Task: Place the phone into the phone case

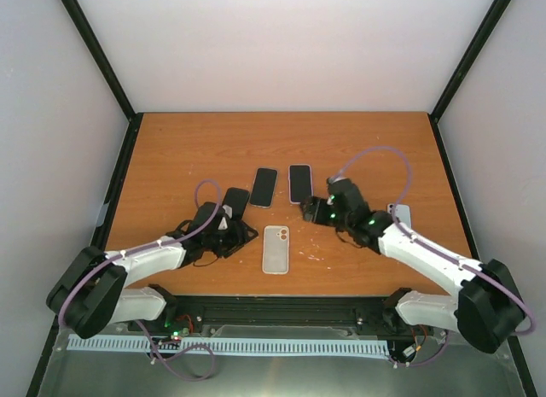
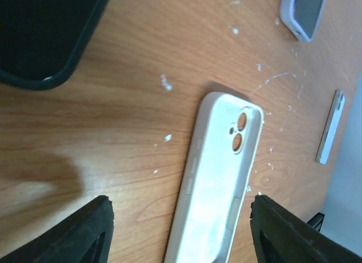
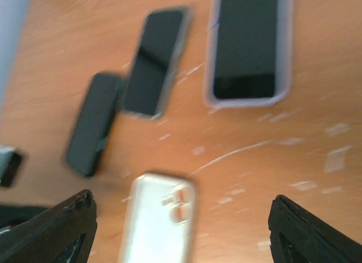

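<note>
An empty white phone case (image 1: pixel 275 249) lies open side up near the table's front middle, its camera holes toward the far end. A bare black phone (image 1: pixel 264 187) lies behind it. My left gripper (image 1: pixel 232 233) hovers just left of the case, open and holding nothing. In the left wrist view the case (image 2: pixel 218 178) shows between the spread fingers (image 2: pixel 93 235). My right gripper (image 1: pixel 312 211) stands open behind and to the right of the case. Blurred in the right wrist view are the case (image 3: pixel 158 218) and the black phone (image 3: pixel 155 62).
A phone in a pale case (image 1: pixel 299 183) lies beside the black phone. A dark phone-shaped thing (image 1: pixel 236 202) sits by my left wrist. Another pale-edged device (image 1: pixel 401 214) peeks out behind the right arm. Black frame posts bound the table.
</note>
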Action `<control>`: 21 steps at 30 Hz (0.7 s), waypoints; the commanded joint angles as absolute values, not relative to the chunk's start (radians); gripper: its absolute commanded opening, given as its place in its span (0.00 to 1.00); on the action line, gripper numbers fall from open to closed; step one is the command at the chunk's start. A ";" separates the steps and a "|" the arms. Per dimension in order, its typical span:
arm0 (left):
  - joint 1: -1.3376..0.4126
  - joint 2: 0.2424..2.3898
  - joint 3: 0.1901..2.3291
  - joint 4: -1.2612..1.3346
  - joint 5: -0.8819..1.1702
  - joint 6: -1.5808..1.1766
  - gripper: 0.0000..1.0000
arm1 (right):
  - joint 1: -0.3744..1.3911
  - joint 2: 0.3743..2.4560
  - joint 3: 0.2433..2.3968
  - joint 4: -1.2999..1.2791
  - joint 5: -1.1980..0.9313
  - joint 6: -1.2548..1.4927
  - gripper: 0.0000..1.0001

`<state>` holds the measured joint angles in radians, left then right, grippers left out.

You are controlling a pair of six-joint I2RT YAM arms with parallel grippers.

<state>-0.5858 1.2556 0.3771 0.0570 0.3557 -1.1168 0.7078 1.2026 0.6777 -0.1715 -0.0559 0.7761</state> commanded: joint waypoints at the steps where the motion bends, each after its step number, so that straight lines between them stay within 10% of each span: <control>1: -0.583 1.229 0.474 -0.071 0.302 -1.029 0.71 | 0.537 1.167 0.749 -0.525 0.140 0.497 0.85; 10: -0.583 1.208 0.561 -0.152 0.309 -0.918 0.96 | 0.100 1.348 0.848 -0.599 0.189 0.361 1.00; 21: -0.583 1.116 0.551 -0.195 0.314 -0.891 0.98 | -0.215 1.558 0.844 -0.509 -0.067 0.285 1.00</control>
<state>-0.5858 1.1568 0.5304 -0.1822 0.3176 -0.9218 -0.1967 1.5314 0.8314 -0.5308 0.0055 0.3271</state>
